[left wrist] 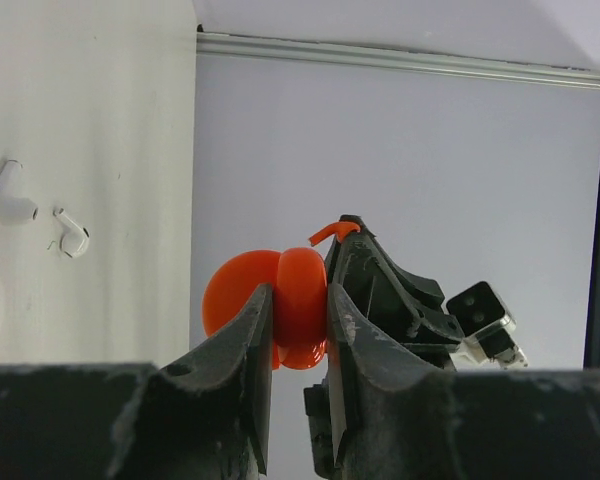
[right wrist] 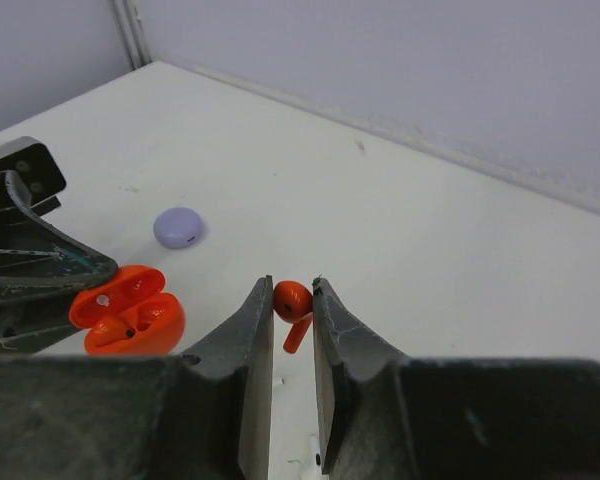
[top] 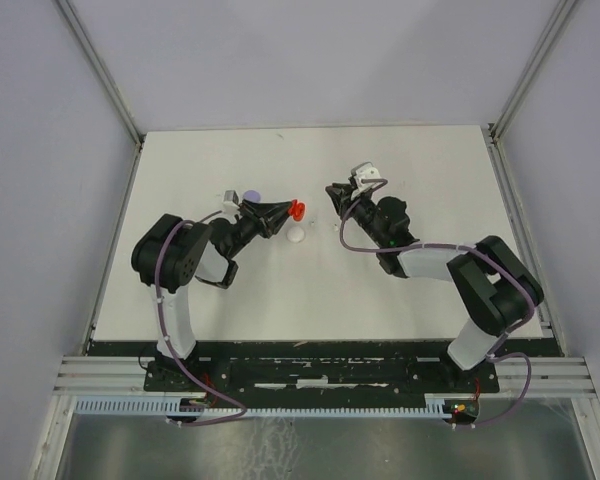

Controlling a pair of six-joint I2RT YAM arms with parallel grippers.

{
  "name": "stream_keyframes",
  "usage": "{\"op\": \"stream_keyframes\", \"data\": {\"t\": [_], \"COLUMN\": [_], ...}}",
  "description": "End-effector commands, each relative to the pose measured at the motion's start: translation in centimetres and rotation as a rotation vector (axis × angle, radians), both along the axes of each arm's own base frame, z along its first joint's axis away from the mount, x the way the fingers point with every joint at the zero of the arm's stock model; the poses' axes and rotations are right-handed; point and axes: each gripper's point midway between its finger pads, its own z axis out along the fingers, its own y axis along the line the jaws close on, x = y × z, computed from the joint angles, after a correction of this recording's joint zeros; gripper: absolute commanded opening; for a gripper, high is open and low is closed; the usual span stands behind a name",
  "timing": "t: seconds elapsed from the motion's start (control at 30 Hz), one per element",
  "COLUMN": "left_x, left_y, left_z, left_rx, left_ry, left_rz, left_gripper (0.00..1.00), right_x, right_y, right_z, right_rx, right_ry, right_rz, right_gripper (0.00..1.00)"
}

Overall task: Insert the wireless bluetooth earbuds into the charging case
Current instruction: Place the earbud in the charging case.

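Between the right gripper's tips, pinching a tiny red plastic earbud by its round head: light, hard, maybe slippery.

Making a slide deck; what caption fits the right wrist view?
Right tool pinches a red earbud beside the open red charging case; a lavender disc lies behind.

The white tabletop carries a lavender round disc and, near it, a white round disc. 2 white earbuds also lie on it, just beside each other without touching: one earbud and the other earbud.
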Motion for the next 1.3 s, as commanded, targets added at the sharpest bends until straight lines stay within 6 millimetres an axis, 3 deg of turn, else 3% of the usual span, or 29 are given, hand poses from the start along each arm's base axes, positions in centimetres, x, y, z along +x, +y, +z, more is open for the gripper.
{"op": "stream_keyframes", "data": {"t": [0.0,0.13,0.4,0.97,1.27], "left_x": [-0.7,-0.7,-0.3,0.7,-0.1], "left_y": [-0.6,-0.8,-1.5,-3.1,-3.2], "left_z": [3.1,3.1,2.8,5.2,5.6], "left_rx": [-0.074,-0.079,-0.097,-0.096,-0.099], "left_ry": [-0.109,-0.104,-0.091,-0.125,-0.137], "left_rz": [-0.049,-0.057,-0.072,-0.093,-0.105], "left_gripper": [0.03,0.03,0.03,0.03,0.03], "right_x": [-1.7,-2.3,-3.6,-4.3,-4.0], "right_y": [1.6,3.3,4.8,5.5,5.2], "right_z": [6.0,5.2,5.2,2.6,2.1], "right_rx": [0.133,0.122,0.112,0.045,0.022], "right_ry": [-0.356,-0.354,-0.364,-0.355,-0.358], "right_rz": [0.128,0.229,0.325,0.347,0.319], "right_gripper": [0.01,0.01,0.01,0.01,0.01]}}
